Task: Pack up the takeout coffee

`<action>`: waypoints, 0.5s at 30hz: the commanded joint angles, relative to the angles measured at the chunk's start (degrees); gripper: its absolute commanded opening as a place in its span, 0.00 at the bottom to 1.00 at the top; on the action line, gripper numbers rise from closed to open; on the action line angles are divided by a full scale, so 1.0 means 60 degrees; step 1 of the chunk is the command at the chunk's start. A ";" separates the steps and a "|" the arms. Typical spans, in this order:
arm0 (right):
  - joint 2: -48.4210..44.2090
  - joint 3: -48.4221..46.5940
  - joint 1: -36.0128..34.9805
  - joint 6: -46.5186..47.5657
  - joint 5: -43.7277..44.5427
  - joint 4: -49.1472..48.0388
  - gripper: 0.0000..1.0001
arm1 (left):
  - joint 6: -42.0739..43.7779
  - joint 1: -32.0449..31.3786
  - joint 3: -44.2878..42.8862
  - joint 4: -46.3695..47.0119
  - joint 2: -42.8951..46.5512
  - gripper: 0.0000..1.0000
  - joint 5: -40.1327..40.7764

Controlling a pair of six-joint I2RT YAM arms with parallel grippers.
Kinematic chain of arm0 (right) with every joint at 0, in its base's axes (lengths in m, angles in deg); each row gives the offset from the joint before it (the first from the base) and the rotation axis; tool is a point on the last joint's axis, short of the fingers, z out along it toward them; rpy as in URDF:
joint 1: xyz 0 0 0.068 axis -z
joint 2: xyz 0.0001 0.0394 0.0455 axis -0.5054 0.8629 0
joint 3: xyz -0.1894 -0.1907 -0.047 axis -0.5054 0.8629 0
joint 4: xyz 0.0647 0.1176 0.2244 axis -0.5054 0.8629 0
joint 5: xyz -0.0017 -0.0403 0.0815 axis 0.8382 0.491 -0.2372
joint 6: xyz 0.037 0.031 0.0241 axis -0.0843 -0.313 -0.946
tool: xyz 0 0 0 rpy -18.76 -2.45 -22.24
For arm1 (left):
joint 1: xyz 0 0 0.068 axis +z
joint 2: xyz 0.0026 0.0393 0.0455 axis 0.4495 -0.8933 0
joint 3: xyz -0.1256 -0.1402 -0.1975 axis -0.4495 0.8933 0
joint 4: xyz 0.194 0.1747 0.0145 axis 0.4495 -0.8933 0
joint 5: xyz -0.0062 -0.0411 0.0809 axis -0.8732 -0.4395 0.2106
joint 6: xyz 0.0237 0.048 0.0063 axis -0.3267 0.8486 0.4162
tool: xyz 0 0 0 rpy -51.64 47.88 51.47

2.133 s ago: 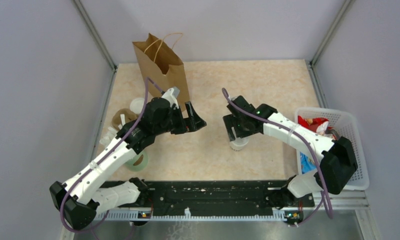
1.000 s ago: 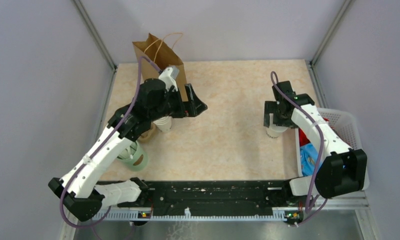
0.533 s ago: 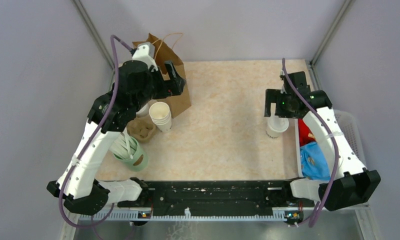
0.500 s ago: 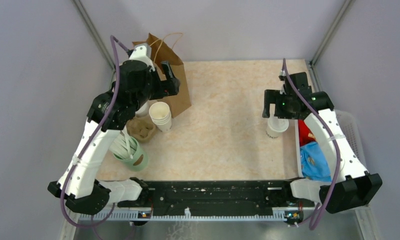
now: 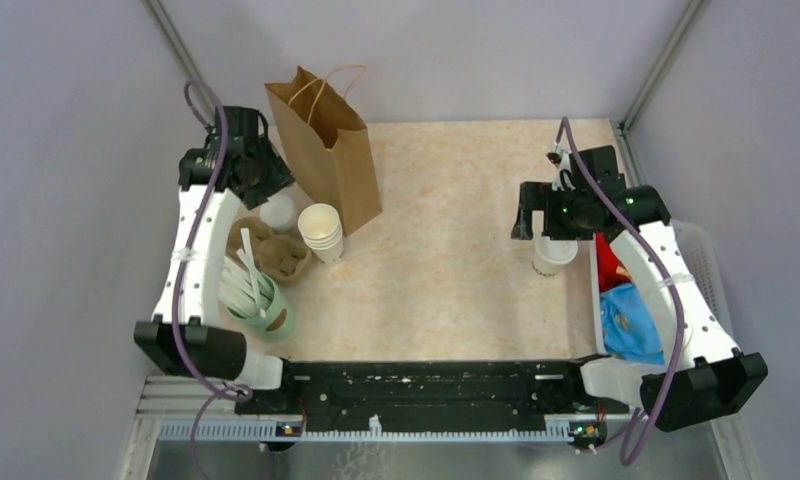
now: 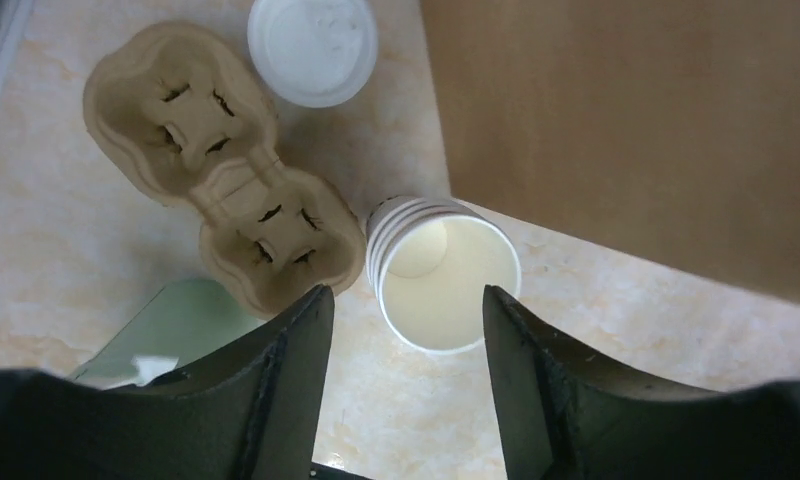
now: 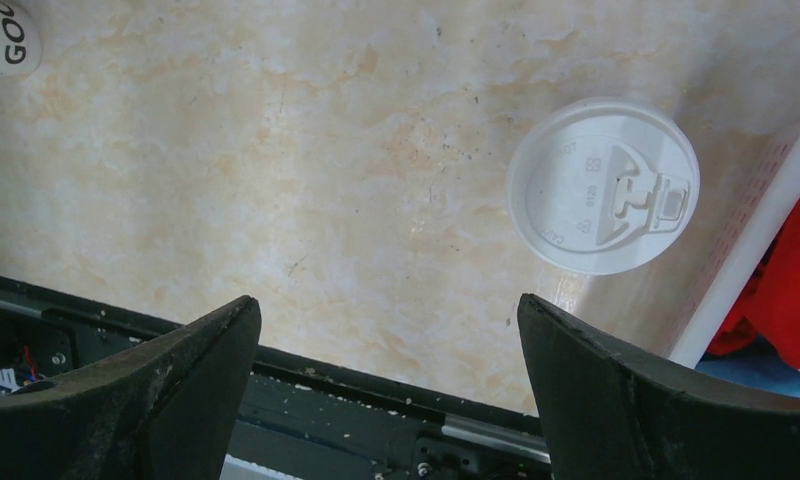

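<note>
The small cream paper cup with a round white lid [image 5: 554,256] stands at the right of the frame, beside the white plastic basket [image 7: 751,255], with the right gripper [image 7: 384,305] spread wide above it and the left gripper [image 6: 406,295] spread too at upper left.

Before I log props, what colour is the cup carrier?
Tan-brown; the carrier shows best in the left wrist view.

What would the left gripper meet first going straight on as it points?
Probably the stack of lidless paper cups, framed by the open left gripper in its wrist view; how far above it the gripper is remains unclear.
</note>
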 commanded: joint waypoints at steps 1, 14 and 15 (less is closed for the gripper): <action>0.0025 -0.0445 -0.0272 0.0263 -0.0328 -0.0146 0.99 | -0.1225 0.0138 -0.0089 -0.0857 -0.1167 0.60 -0.0016; 0.0725 -0.0531 -0.1457 0.0513 0.0010 -0.0324 0.99 | -0.5172 -0.0127 0.0658 -0.2301 -0.3429 0.51 0.2229; 0.0719 -0.0463 -0.1563 0.0513 0.0049 -0.0358 0.99 | -0.5342 -0.0127 0.0609 -0.2384 -0.3583 0.50 0.2313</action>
